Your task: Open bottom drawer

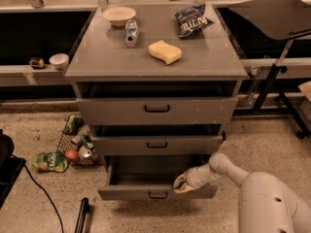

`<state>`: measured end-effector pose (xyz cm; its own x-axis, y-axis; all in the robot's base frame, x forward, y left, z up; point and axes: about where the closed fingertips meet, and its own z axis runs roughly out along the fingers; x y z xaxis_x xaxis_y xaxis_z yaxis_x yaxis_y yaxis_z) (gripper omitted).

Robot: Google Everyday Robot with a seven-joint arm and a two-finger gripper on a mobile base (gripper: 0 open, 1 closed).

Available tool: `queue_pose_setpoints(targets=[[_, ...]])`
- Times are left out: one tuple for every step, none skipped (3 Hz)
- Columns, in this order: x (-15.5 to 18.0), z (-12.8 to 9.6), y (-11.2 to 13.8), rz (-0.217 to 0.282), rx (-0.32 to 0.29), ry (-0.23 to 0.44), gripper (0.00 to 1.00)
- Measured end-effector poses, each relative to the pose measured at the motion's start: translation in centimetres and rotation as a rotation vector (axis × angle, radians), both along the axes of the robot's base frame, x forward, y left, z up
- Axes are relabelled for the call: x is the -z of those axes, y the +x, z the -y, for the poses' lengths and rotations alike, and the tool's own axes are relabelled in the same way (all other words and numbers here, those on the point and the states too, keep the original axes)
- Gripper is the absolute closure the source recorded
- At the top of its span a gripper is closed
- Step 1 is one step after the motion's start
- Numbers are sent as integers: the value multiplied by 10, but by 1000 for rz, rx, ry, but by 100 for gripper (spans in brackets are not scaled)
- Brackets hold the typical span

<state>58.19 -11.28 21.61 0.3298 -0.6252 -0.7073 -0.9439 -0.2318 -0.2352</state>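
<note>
The bottom drawer (127,193) sits low in the cabinet (97,113), pulled well out with its grey inside showing, so opening looks nearly done. The pincer (181,184) rests on its front edge, right of the handle (158,195); whether it grips cannot be told

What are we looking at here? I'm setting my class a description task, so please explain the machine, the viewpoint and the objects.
This is a robot. Its white arm, at the lower right, ends in a gripper, placed at the top edge of the front of the bottom drawer. That drawer stands partly pulled out. The one camera looks down at the grey cabinet from the front. On top lie a bowl, a can, a yellow sponge and a chip bag. The gripper carries no loose object.
</note>
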Motion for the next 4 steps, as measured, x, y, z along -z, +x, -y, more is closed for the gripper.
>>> queue_pose_setpoints(targets=[[0, 0, 0, 0, 0, 0, 59], [0, 0, 0, 0, 0, 0, 35], [0, 0, 0, 0, 0, 0, 12], [10, -4, -6, -29, -16, -31, 0]])
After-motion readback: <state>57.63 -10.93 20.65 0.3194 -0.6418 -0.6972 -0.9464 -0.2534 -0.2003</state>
